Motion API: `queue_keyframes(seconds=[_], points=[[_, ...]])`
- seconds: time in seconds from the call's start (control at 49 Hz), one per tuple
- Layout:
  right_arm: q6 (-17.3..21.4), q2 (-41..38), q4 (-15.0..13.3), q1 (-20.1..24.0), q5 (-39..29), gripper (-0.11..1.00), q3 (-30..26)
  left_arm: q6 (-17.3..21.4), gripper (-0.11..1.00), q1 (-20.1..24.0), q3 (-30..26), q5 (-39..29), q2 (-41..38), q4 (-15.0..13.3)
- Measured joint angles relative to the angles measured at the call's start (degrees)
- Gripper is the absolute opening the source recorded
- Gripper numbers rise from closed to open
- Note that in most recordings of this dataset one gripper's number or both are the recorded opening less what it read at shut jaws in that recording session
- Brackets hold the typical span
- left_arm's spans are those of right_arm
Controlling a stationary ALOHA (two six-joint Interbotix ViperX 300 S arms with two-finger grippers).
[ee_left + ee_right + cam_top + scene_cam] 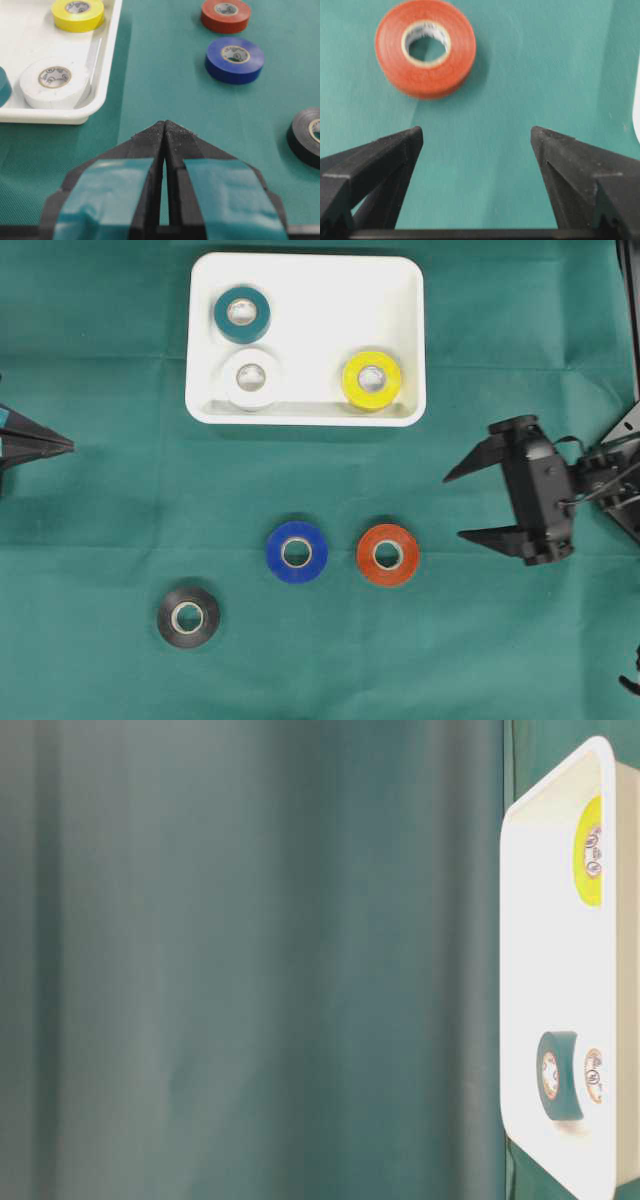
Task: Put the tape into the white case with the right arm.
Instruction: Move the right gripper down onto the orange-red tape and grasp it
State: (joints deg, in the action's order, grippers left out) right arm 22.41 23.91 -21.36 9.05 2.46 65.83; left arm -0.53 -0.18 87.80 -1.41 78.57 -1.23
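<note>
Toward the far edge of the green cloth (pixel 100 440), the white case (pixel 305 412) is set down flat, and three tape rolls are held inside it. A teal roll (pixel 242 314) is placed near the case's far-left corner, a white roll (pixel 252 378) is laid just beside it against the near rim, and a yellow roll (pixel 372 379) is seated toward the near-right corner. The far-right part of the case floor is left bare.

Three more rolls are laid flat on the cloth outside the case: a blue roll (pixel 297 552) and an orange roll (pixel 388 554) side by side but apart, and a black roll (pixel 188 617) lower and to the left, well apart from them. A strip of bare cloth is left between these rolls and the case's near rim.

At the right edge of the overhead view, the right gripper (pixel 472 504) is seen with its two pointed fingers spread wide and nothing between them; its tips are pointed toward the orange roll, with bare cloth between. In the right wrist view, the orange roll is seen ahead and left of the gap.

At the left edge, the left gripper (pixel 62 444) is seen with its fingers pressed together on nothing, well apart from every roll.
</note>
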Motion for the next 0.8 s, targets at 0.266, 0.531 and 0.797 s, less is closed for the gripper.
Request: queue_keyframes(seconds=[0.266, 0.531, 0.797], points=[[-0.35, -8.26, -0.53, 0.0, 2.72, 0.67, -5.27, 0.0, 0.0, 0.0, 0.0, 0.0, 0.09, 0.0], [-0.44, -15.56, -1.76, 0.09, 2.9, 0.67, -10.63, 0.0, 0.0, 0.0, 0.18, 0.0, 0.0, 0.0], [-0.35, -20.74, -2.2, 0.62, 3.08, 0.67, -15.29, 0.0, 0.0, 0.0, 0.18, 0.0, 0.09, 0.0]])
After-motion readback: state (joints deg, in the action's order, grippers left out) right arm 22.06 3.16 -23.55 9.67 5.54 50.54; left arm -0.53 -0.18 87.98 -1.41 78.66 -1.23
